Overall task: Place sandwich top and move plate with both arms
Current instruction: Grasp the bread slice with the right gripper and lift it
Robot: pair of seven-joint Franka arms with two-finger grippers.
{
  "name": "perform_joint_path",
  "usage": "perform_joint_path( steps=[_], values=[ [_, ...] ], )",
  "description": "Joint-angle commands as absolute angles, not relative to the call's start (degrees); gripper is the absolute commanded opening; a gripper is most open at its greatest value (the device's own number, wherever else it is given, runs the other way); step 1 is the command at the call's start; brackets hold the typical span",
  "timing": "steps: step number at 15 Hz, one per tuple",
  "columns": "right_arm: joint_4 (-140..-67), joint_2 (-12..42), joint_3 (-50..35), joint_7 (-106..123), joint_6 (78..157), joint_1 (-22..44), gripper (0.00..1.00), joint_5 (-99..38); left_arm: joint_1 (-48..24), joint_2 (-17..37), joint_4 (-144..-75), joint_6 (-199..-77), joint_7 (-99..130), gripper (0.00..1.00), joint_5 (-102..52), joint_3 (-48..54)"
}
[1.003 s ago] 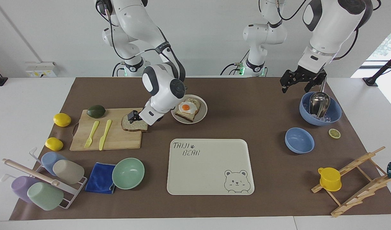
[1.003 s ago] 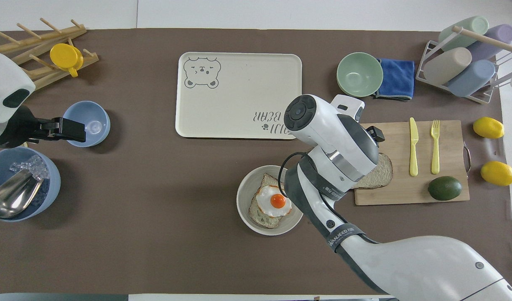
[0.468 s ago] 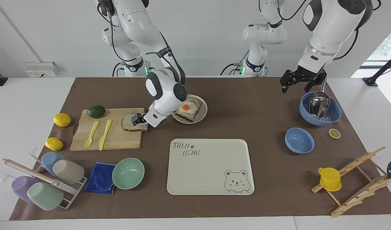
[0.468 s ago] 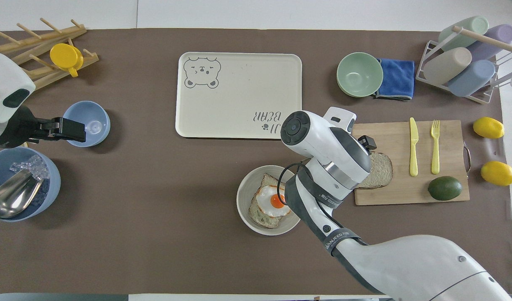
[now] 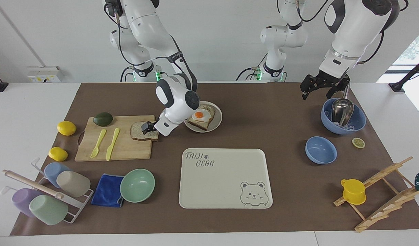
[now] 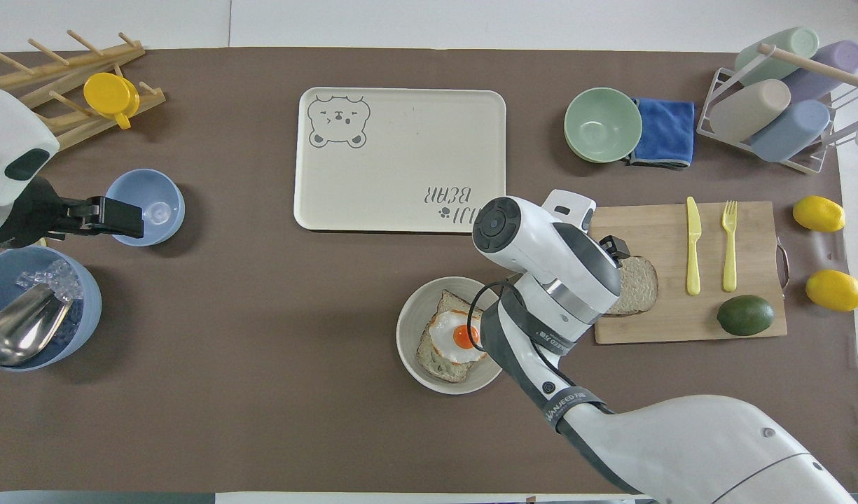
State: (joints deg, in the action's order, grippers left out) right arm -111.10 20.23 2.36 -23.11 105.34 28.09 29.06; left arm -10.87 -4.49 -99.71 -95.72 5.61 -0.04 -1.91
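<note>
The sandwich top [image 5: 138, 132] [image 6: 639, 285], a pale speckled slice with brown crust, lies flat on the wooden cutting board [image 5: 120, 150] [image 6: 670, 323]. My right gripper [image 5: 147, 127] [image 6: 614, 247] is low at the slice's edge on the plate's side, open, and the wrist covers part of the bread from above. The small round plate [image 5: 217, 125] [image 6: 407, 343] sits beside the board and carries a toast topped with a fried egg [image 5: 200, 116] [image 6: 454, 341]. My left gripper [image 5: 321, 89] [image 6: 115, 215] waits open in the air near the small blue bowl.
A yellow fork, a knife [image 5: 112, 143] and an avocado [image 5: 103, 119] share the board. The cream bear tray [image 5: 223, 181] lies farther from the robots than the plate. A mint-green bowl [image 5: 137, 185], a blue cloth, a cup rack, lemons, a small blue bowl [image 5: 320, 149] and a wooden rack stand around.
My right gripper came down and drew in close to the bread slice's edge. The left arm has not moved, and the bread and plate lie as before.
</note>
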Motion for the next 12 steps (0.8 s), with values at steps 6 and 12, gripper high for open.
perform_joint_path(
  steps=[6, 12],
  values=[
    [-115.22, 17.84, 2.11, -25.84, 107.31, 27.07, 0.90, 29.71, -10.20, -5.01, -99.76, -95.19, 5.54, 1.00, 0.53, -1.49],
    [-117.95, 17.05, 2.11, -27.60, 109.60, 27.16, 0.90, 29.71, -10.20, -5.01, -99.76, -95.10, 5.54, 1.00, 0.53, -1.49]
  ],
)
